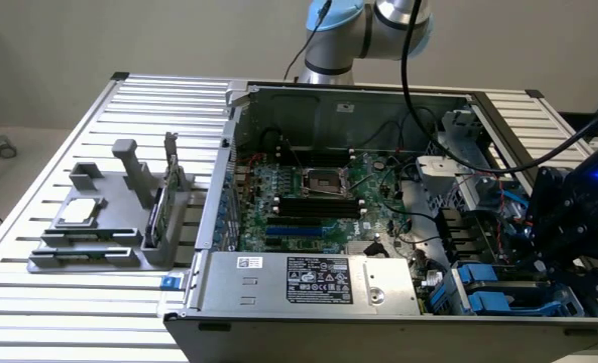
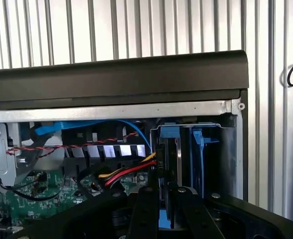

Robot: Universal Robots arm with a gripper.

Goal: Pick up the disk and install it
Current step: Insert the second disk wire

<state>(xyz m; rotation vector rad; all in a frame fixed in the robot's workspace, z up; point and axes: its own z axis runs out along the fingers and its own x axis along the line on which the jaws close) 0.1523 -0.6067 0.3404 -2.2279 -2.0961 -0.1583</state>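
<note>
Here the claw (image 2: 161,206) sits nearly closed over the blue-railed disk (image 2: 172,159), apparently gripping its edge. The disk stands upright in the corner bay of the open computer case (image 1: 278,291).

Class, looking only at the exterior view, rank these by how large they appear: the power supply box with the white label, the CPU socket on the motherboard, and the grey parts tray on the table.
1. Power supply box, though it sits nearest the camera.
2. Grey parts tray.
3. CPU socket, clearly smallest.
</note>
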